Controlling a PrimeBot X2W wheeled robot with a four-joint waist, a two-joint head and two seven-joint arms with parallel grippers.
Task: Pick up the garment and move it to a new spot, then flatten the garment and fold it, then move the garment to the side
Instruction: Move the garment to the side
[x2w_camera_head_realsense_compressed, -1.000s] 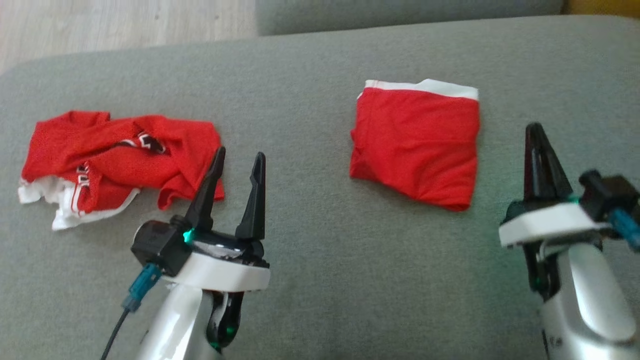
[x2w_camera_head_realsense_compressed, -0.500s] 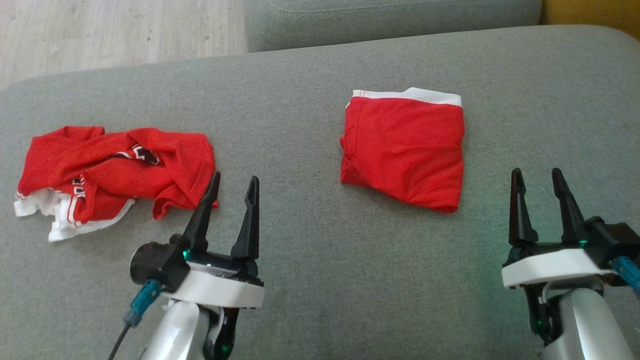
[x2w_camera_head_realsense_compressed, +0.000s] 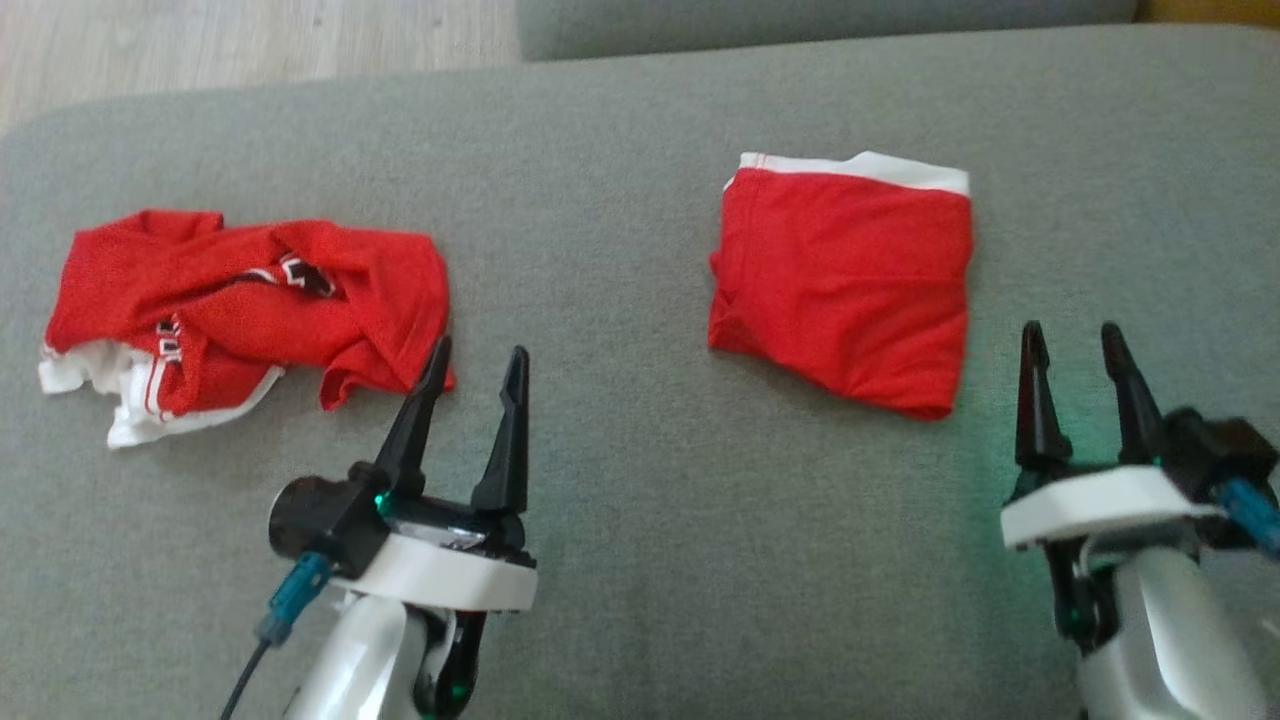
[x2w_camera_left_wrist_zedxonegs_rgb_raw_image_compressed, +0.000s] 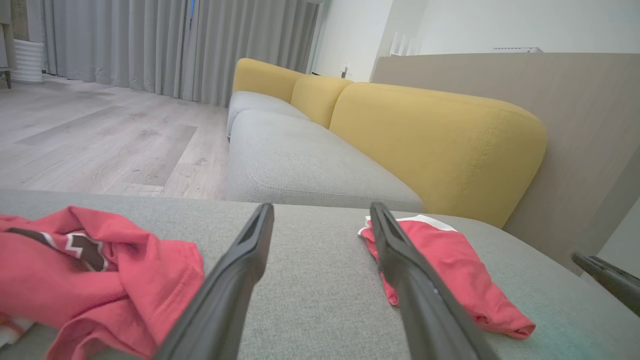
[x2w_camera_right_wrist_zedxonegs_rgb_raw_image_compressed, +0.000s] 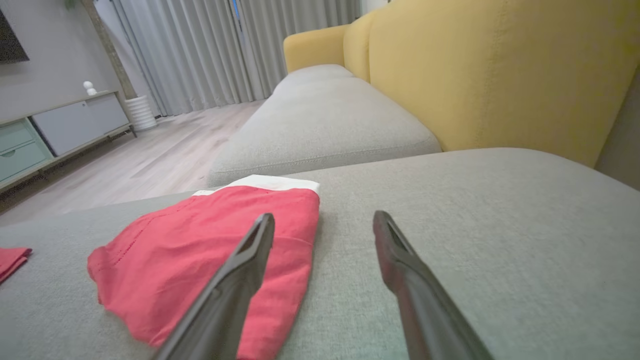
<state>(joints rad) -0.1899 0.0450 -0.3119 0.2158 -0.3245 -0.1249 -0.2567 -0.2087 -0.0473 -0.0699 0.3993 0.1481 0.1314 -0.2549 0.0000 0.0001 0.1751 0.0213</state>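
A folded red garment (x2w_camera_head_realsense_compressed: 845, 285) with a white waistband lies flat on the grey cushion (x2w_camera_head_realsense_compressed: 620, 480) at the right (x2w_camera_left_wrist_zedxonegs_rgb_raw_image_compressed: 450, 270) (x2w_camera_right_wrist_zedxonegs_rgb_raw_image_compressed: 210, 255). A second red garment (x2w_camera_head_realsense_compressed: 240, 305), crumpled, with white trim and dark lettering, lies at the left (x2w_camera_left_wrist_zedxonegs_rgb_raw_image_compressed: 95, 275). My left gripper (x2w_camera_head_realsense_compressed: 478, 352) hovers open just right of the crumpled one, nothing between its fingers. Near the folded garment's lower right corner my right gripper (x2w_camera_head_realsense_compressed: 1070, 334) is open and empty, a little in front of it.
A second grey seat cushion (x2w_camera_left_wrist_zedxonegs_rgb_raw_image_compressed: 300, 160) and yellow backrests (x2w_camera_left_wrist_zedxonegs_rgb_raw_image_compressed: 430, 140) lie beyond the work cushion. Wooden floor (x2w_camera_head_realsense_compressed: 250, 40) runs past the cushion's far left edge. Curtains (x2w_camera_right_wrist_zedxonegs_rgb_raw_image_compressed: 200, 50) and a low cabinet (x2w_camera_right_wrist_zedxonegs_rgb_raw_image_compressed: 55, 125) stand farther off.
The right gripper went from nearly closed to fully open, both fingers showing apart, and drew back toward me. The head camera shifted slightly. Both garments lie as before.
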